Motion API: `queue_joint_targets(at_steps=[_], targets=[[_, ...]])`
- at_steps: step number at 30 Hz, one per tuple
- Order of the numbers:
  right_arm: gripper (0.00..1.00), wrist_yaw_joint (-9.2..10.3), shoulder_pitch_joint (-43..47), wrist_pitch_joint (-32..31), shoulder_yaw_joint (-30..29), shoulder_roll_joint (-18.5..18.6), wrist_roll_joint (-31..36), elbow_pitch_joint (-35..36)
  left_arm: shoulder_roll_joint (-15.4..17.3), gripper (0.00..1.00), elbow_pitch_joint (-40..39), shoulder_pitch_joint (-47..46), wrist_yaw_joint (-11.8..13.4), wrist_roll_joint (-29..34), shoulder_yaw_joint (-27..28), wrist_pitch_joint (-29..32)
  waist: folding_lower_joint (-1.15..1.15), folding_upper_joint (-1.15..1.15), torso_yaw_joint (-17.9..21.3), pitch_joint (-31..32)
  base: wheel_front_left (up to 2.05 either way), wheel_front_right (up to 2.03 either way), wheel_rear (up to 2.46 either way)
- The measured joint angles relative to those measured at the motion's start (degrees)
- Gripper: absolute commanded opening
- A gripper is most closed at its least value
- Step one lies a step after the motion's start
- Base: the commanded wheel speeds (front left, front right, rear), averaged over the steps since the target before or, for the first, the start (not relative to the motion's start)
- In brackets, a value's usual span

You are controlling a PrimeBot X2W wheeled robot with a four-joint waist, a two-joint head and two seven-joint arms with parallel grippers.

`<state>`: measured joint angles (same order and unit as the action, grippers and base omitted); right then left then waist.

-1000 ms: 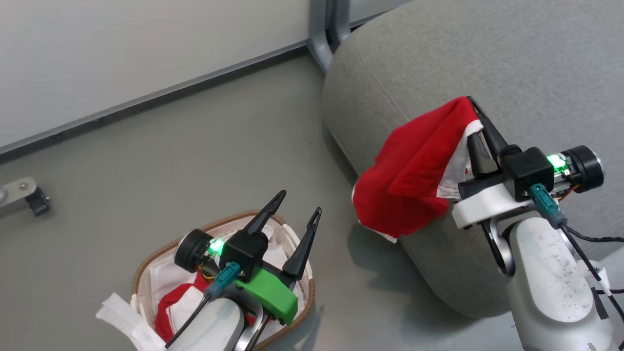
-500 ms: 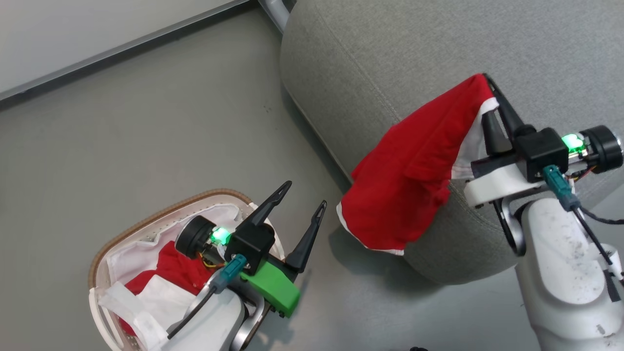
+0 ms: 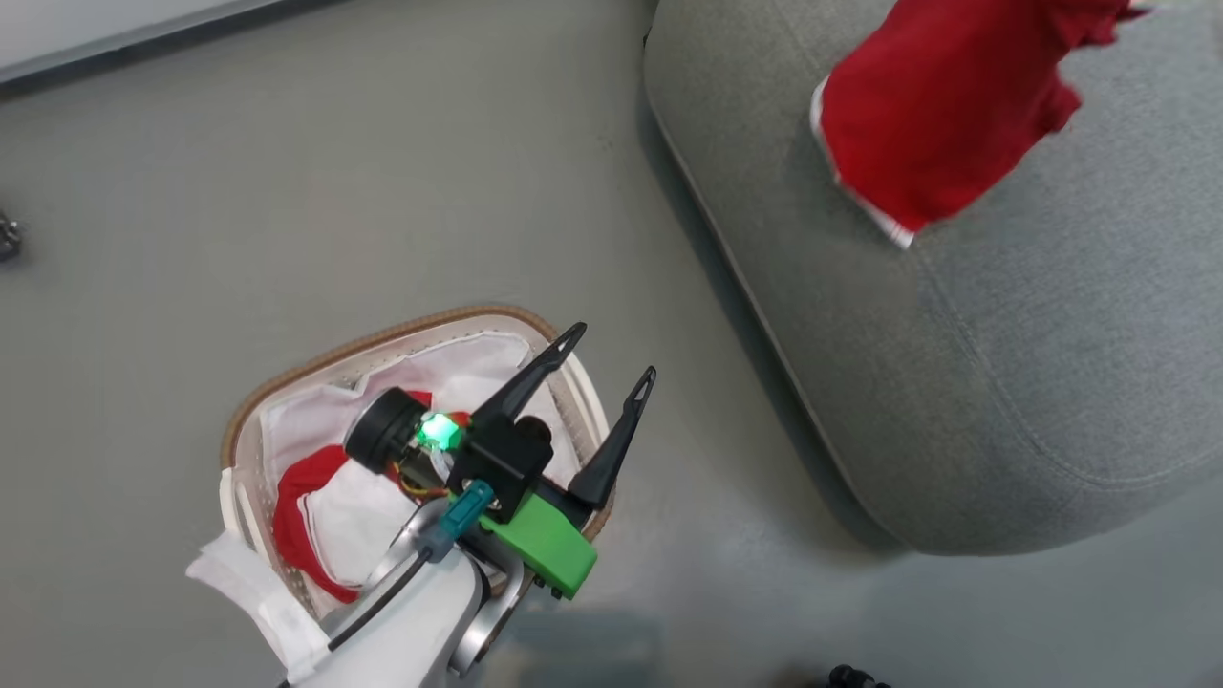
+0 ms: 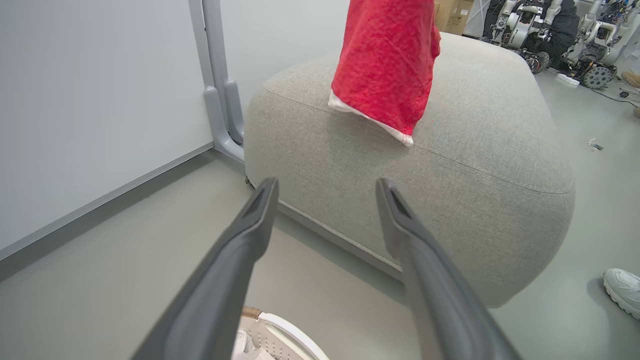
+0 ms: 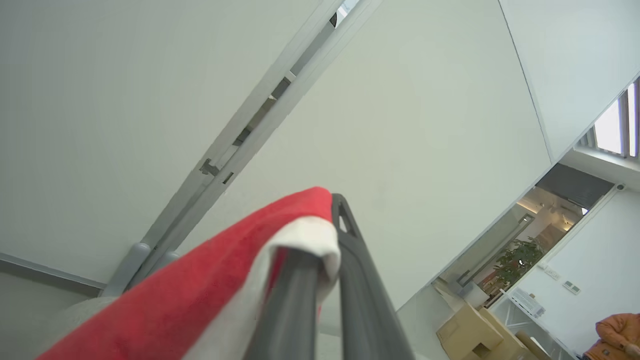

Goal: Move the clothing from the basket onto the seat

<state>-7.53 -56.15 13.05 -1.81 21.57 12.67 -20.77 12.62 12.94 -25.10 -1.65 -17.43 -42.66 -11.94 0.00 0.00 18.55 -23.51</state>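
Note:
The basket (image 3: 382, 336), cream-white with a brown rim and white liner, stands on the floor at lower left. Red and white clothing (image 3: 291, 511) lies inside it. My left gripper (image 3: 611, 352) hovers over the basket's right rim, open and empty; in the left wrist view the left gripper (image 4: 326, 185) points at the grey seat (image 4: 475, 150), with the basket (image 4: 280, 337) below. A red garment (image 3: 941, 105) with white trim hangs above the seat (image 3: 1003, 363); this garment (image 4: 385, 65) dangles over the cushion's top. My right gripper (image 5: 322, 230) is shut on the garment (image 5: 200, 300).
Grey floor lies between basket and seat. A white wall panel with a grey metal post (image 4: 215, 85) stands behind the seat. A person's white shoe (image 4: 622, 290) rests on the floor at right, and other robots (image 4: 530, 25) are parked beyond.
The head camera has shifted. My right gripper has carried the red garment up and farther over the seat, leaving the head view. The left gripper stays open over the basket.

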Motion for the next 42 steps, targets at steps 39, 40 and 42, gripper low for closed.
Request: queue_joint_targets(at_steps=[39, 40, 42], targets=[[1.00, 0.00, 7.33, 1.96, -21.85, -7.57, 2.03, -15.83, 2.98, 1.00, -9.16, -6.34, 2.93, 3.08, -0.56, 3.58, 0.00, 0.00, -7.28, -15.55, 0.00, 0.00, 0.00], [1.00, 0.00, 8.11, 1.96, -21.45, -7.91, 1.63, -14.95, 3.00, 1.00, -9.02, -6.32, 2.93, 3.08, -0.60, 3.31, 0.00, 0.00, -7.17, -15.16, 0.00, 0.00, 0.00], [1.00, 0.00, 9.70, 1.96, -20.78, -8.15, 0.89, -13.55, 2.93, 1.00, -8.73, -6.25, 3.01, 2.89, -0.70, 2.94, 0.00, 0.00, -7.03, -14.34, 0.00, 0.00, 0.00]])
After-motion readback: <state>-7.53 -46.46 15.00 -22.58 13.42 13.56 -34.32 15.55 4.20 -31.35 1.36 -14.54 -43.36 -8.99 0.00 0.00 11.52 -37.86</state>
